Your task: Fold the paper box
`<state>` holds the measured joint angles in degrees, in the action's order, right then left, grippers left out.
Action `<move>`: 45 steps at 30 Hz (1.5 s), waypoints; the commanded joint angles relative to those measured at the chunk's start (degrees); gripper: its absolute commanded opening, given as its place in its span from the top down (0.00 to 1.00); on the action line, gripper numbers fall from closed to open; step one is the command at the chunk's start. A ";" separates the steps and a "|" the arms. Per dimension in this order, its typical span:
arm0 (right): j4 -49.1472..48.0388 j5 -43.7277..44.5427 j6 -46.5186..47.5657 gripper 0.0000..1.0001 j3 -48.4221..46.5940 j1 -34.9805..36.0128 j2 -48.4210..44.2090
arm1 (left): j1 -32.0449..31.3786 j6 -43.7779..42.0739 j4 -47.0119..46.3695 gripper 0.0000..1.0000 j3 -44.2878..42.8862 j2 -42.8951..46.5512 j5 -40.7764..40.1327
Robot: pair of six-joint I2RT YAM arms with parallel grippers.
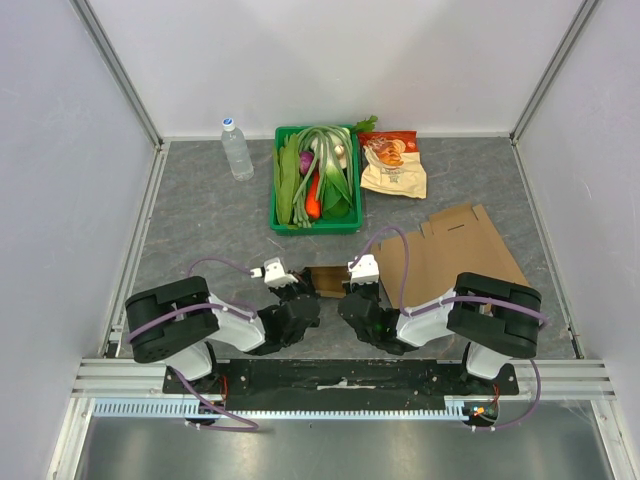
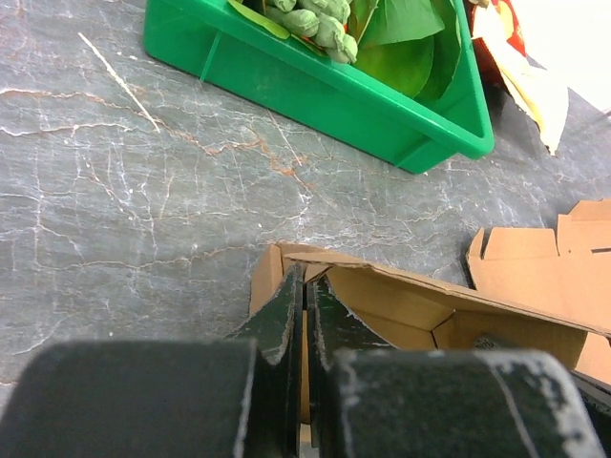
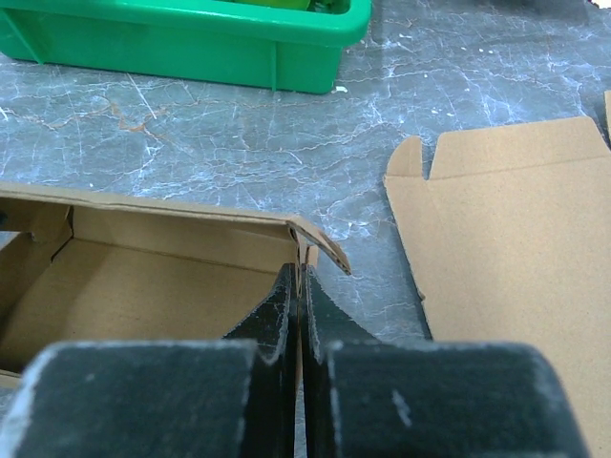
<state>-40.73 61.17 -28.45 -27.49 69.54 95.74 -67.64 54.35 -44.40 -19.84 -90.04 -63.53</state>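
Paper box point(image 1: 325, 281), partly formed with its top open, sits on the worktop point(image 1: 200, 220) in the near centre, between both arms and at 6 o'clock from the green bin point(image 1: 315, 229) of vegetables. Left pincer point(image 2: 305, 286) is closed on the box's left end wall, with cardboard visible between its fingers. Right pincer point(image 3: 299, 277) is closed likewise on the right end wall. A flat cardboard sheet point(image 1: 455, 255) lies at 3 o'clock from the box. A water bottle point(image 1: 237, 150) stands at 9 o'clock from the bin and a snack bag point(image 1: 393, 165) lies at 3 o'clock.
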 commanded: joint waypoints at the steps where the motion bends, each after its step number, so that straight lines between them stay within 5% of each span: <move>1: -1.37 0.44 0.50 1.00 0.41 0.07 0.24 | -0.39 1.82 2.57 0.98 4.01 -2.07 -2.30; 4: 2.39 -0.08 -0.64 0.95 -0.11 0.07 -2.21 | -0.48 2.60 2.57 0.98 4.98 -1.63 -2.74; 15: 42.69 -9.04 -11.79 0.37 -0.64 0.25 -30.13 | -1.62 1.81 4.50 0.98 4.02 -0.66 -5.20; 21: 56.27 -20.28 -14.79 0.16 -4.32 -0.54 -39.66 | -2.67 1.81 7.04 0.98 1.91 -2.16 -6.78; 25: 58.83 -33.36 -19.35 0.07 -9.68 -8.50 -40.02 | -3.99 1.90 10.12 0.98 0.33 -2.25 -8.72; 30: 55.41 -53.75 -34.03 0.03 -13.73 -20.57 -39.41 | -4.35 2.96 12.67 0.98 -0.55 -2.07 -9.59; 35: 48.93 -59.92 -45.62 0.14 -13.05 -23.13 -37.12 | -4.87 3.22 14.07 0.98 -1.61 -2.51 -10.39; 45: 43.54 -50.03 -62.50 0.29 -8.56 -15.50 -36.24 | -5.84 12.35 28.11 0.98 -5.47 -3.47 -12.41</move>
<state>5.91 6.02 -81.14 -36.88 50.81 59.79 -73.03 60.36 -27.18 -23.55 -91.81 -71.31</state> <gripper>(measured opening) 0.762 0.025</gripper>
